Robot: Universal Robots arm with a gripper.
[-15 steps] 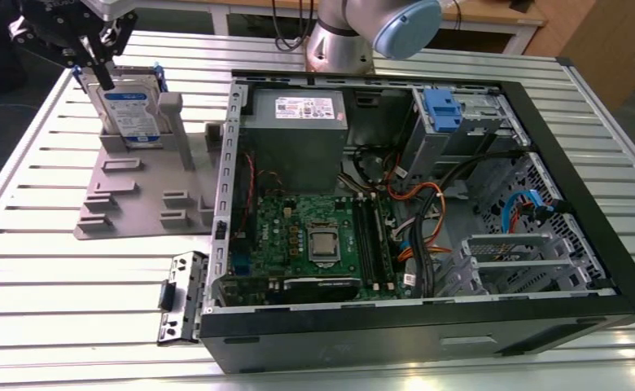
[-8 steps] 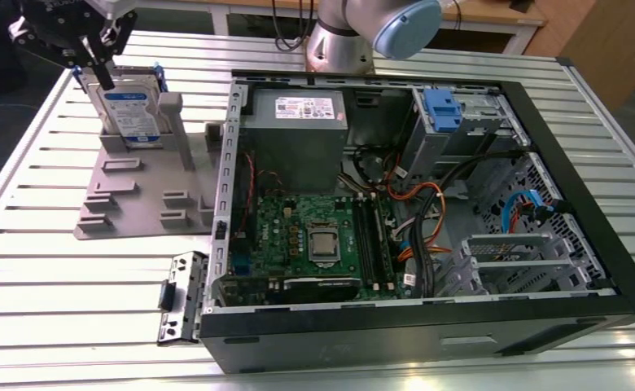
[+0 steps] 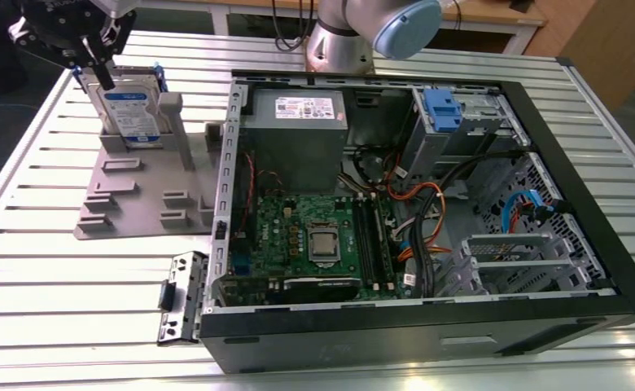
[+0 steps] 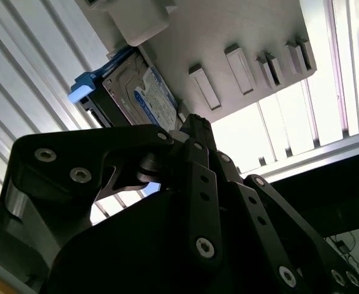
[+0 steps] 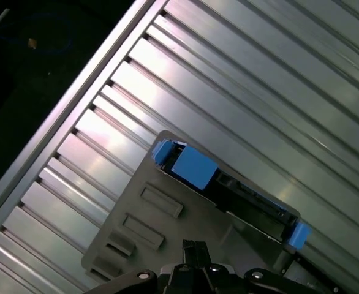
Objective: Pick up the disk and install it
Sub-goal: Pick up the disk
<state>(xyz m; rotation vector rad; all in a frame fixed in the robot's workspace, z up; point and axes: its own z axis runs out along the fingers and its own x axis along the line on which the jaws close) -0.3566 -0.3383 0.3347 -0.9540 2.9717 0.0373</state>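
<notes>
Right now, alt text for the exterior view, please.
A black tool is at the top of an upright silver metal disk with blue rails, standing in a grey plastic holder on a slatted metal table. An open black computer case lies at the exterior view's right.

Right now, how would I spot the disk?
Find the open computer case; to the exterior view's left of it sits a grey plastic stand. The disk stands on edge in that stand. Unlike the plain grey plastic around it, it is a flat silver slab with blue side rails and a white-and-blue label.
</notes>
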